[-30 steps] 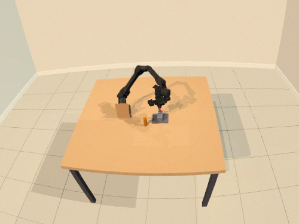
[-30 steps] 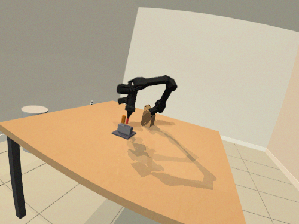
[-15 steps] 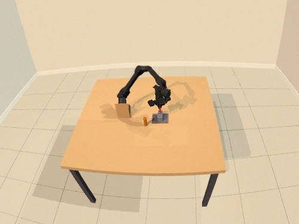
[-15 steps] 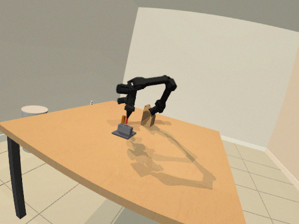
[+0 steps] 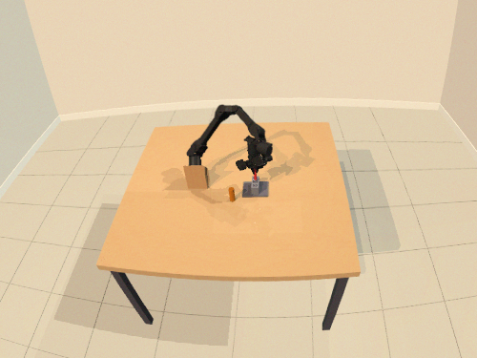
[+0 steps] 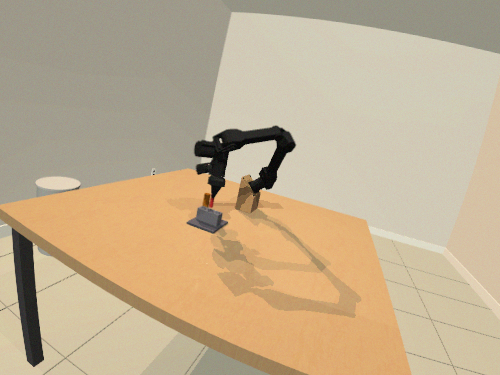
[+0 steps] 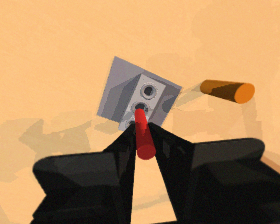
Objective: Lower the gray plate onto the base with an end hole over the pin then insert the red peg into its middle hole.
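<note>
One gripper (image 5: 256, 171) (image 6: 215, 198) (image 7: 141, 127), fingers narrow, closed around the peg and pointing down. One red peg (image 5: 255, 174) (image 6: 211, 203) (image 7: 144, 137), between the fingertips, above the plate; whether its tip has entered the middle hole cannot be told. One gray plate (image 5: 255, 186) (image 6: 209, 217) (image 7: 155, 87), on one base (image 5: 264, 192) (image 6: 192, 222) (image 7: 111, 85). One orange cylinder (image 5: 232, 194) (image 6: 206, 199) (image 7: 225, 91), upright beside the base. One black arm (image 5: 210, 131) (image 6: 255, 136), arched high over one desk (image 5: 215, 243) (image 6: 150, 235) (image 7: 50, 60), its forearm sloping down toward the gripper.

Table (image 5: 229, 243) (image 6: 210, 275) (image 7: 50, 75) | gray base (image 5: 263, 194) (image 6: 216, 229) (image 7: 111, 75) | orange cylinder (image 5: 232, 194) (image 6: 206, 200) (image 7: 227, 91) upright | tan block (image 5: 197, 177) (image 6: 247, 197)
</note>
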Controlling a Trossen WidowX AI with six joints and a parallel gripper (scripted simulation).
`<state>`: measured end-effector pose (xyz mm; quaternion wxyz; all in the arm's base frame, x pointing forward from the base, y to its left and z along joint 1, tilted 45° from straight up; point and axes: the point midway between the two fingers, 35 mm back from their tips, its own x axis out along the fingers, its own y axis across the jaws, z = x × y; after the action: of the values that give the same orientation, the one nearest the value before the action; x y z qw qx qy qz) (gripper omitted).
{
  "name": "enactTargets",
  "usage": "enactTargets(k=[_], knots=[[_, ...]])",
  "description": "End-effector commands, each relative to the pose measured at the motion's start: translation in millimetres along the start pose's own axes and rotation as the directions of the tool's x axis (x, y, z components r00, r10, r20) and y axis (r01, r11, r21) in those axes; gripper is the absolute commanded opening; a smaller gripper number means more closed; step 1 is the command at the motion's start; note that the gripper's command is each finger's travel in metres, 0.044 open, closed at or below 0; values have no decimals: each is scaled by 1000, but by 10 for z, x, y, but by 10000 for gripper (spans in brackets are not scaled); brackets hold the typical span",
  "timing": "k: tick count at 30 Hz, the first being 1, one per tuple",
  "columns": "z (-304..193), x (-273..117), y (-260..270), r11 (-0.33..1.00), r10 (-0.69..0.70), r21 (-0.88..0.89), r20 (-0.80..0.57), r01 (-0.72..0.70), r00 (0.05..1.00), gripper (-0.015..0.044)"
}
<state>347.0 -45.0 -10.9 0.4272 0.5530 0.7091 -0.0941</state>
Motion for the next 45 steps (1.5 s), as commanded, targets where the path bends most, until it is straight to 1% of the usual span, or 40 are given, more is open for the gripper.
enactTargets(k=[1,13,26,45], knots=[[2,3,-8,1000,-5,-1,-1,5,1000,0],[0,8,-1,1000,0,0,0,0,1000,0],[0,182,-18,1000,-4,-1,-1,4,1000,0],[-1,165,-9,1000,-7,-8,3,7,1000,0]])
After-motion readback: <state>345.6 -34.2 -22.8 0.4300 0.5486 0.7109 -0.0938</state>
